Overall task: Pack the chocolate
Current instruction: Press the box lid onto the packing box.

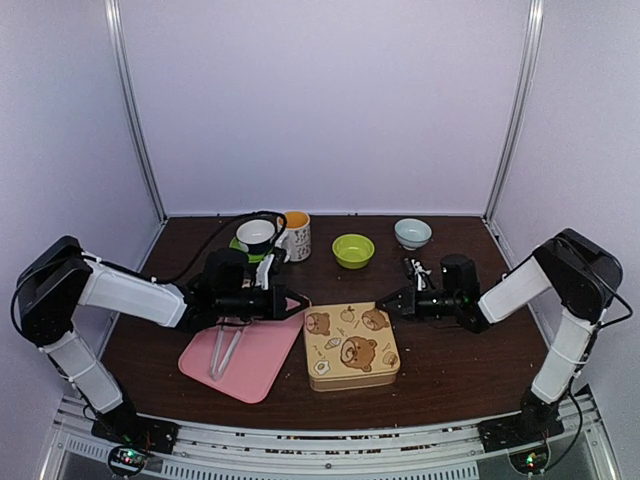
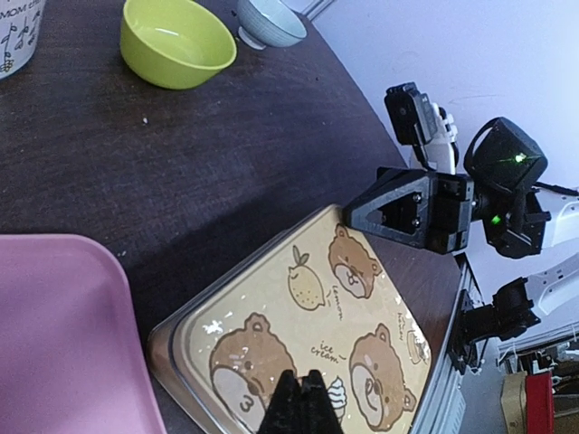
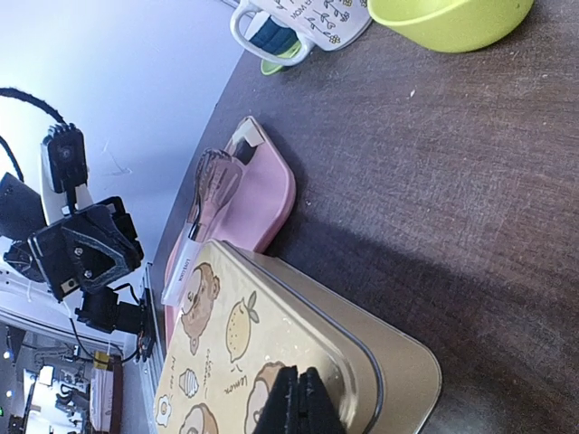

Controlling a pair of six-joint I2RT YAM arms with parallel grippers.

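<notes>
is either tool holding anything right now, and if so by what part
Nothing is held. The left tool and the right tool are both shut and empty, each with its tip close to the lid of the gold tin.

chocolate hidden from every view, bear-printed gold tin (image 1: 351,347) lying flat, lid on
</notes>
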